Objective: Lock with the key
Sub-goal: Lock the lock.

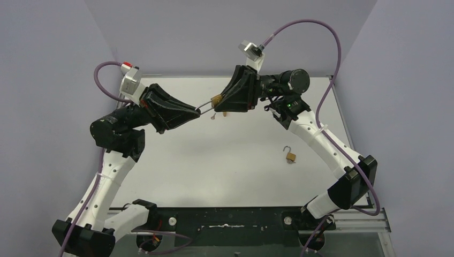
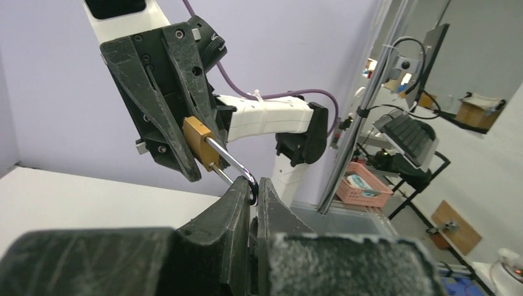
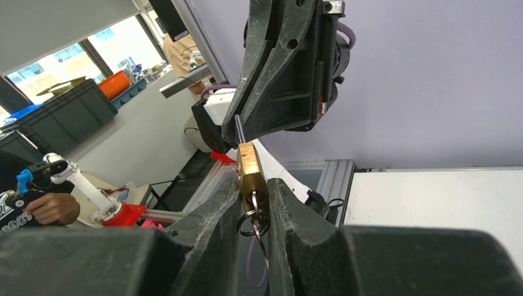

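Top external view shows both arms raised over the far half of the surface (image 1: pixel 230 166), tips meeting; the right fingers (image 3: pixel 213 225) are closed tight on the body of a brass padlock (image 3: pixel 251 176), its key ring (image 3: pixel 254 222) dangling beneath; the left fingers (image 2: pixel 231 206) are pinched nearly together on its shackle (image 2: pixel 234 165). A second padlock (image 1: pixel 290 156), shackle swung open, lies on the surface near the right arm.

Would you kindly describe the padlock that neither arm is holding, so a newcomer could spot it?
Look at the white table, right of centre. A small brass padlock lies there alone, shackle open; the other padlock is held between the left gripper and right gripper.
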`<state>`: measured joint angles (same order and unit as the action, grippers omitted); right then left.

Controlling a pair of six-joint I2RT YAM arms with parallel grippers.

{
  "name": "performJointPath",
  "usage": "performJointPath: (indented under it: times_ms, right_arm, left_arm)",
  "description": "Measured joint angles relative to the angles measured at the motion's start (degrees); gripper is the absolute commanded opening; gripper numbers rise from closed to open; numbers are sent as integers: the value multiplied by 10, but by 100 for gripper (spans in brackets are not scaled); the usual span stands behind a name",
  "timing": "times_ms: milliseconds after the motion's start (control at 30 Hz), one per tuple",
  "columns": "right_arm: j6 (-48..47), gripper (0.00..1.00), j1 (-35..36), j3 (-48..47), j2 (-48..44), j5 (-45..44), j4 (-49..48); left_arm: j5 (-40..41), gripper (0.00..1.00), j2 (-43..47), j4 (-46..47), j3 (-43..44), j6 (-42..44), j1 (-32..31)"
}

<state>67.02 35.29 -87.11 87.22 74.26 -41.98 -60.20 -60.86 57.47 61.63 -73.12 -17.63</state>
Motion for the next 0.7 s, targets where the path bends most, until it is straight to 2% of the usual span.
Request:
performJointPath:
  times_ms: [300, 533, 700]
  right_arm:
    - [-79, 0, 9, -5, -6, 1, 106]
    - [-143, 0, 9, -8, -6, 2, 192]
    - [-220, 0, 9, -28, -9, -1, 305]
  left_arm:
    - [14, 0, 43, -197, 0, 171, -5]
    - [19, 0, 47, -251, 0, 221, -5]
    - [33, 0, 54, -296, 0, 257, -5]
